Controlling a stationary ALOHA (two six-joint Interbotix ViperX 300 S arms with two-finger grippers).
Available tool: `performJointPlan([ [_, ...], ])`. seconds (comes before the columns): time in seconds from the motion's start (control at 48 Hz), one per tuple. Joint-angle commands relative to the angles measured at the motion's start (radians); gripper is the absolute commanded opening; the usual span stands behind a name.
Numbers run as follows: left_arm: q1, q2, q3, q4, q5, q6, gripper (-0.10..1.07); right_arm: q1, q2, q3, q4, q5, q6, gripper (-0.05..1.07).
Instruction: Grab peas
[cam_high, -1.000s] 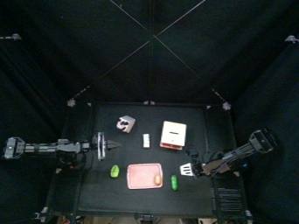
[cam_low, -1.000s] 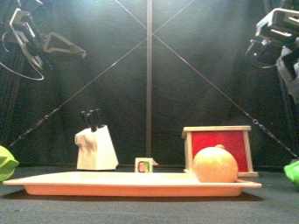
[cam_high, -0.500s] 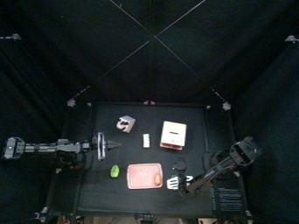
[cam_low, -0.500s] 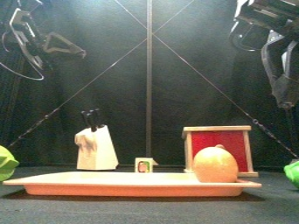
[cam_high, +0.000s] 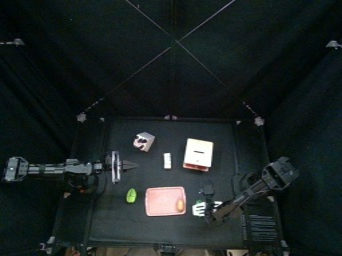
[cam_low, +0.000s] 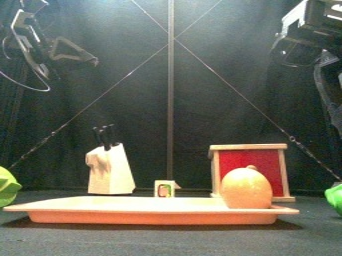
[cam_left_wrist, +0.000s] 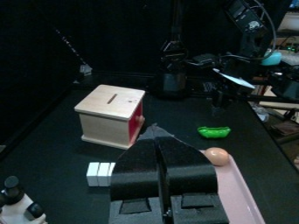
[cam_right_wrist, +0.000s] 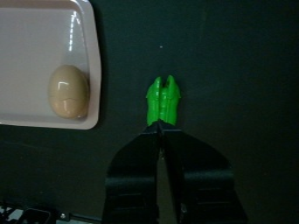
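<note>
Right wrist view shows the right end effector (cam_right_wrist: 163, 131) poised over the pea pod (cam_right_wrist: 163, 99), its jaws nearly pressed together and holding nothing. The pod lies on the tabletop (cam_right_wrist: 233, 70) just beyond the tips, beside the pink board (cam_right_wrist: 47, 35). Spread wider, straddle the pod's narrow width, descend, then close.

The top view looks down at a slant from high above; the table (cam_high: 167, 165) is small in the lower half of the picture. The front view sits level at the table's front edge, close to the pink board (cam_low: 147, 210). That board, with the egg (cam_right_wrist: 66, 90) on it, also shows in the right wrist view, which looks steeply down from near. The left wrist view looks level across the table towards the other arm (cam_left_wrist: 222, 70) at 1 o'clock.
</note>
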Motion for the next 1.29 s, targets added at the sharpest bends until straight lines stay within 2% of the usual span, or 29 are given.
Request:
performJointPlan([
  [0.0,0.0,0.003,-0.018,-0.002,-0.009,0.002,-0.01,0.002,-0.015,-0.003,-0.003,-0.012,-0.005,0.44],
  [0.292,0.0,0.003,-0.015,-0.002,-0.005,0.002,-0.01,-0.005,-0.009,0.029,-0.008,-0.052,-0.003,0.73],
  [0.458,0.002,0.003,-0.014,-0.002,-0.005,0.002,-0.01,-0.006,0.012,0.034,-0.014,-0.089,-0.008,0.83],
  [0.771,0.002,0.002,-0.012,-0.002,-0.005,0.002,-0.01,-0.009,0.046,0.084,-0.029,-0.215,-0.006,0.84],
  [1.271,0.005,0.003,-0.008,-0.002,-0.005,0.002,-0.01,-0.035,0.092,0.094,-0.031,-0.25,-0.008,0.85],
])
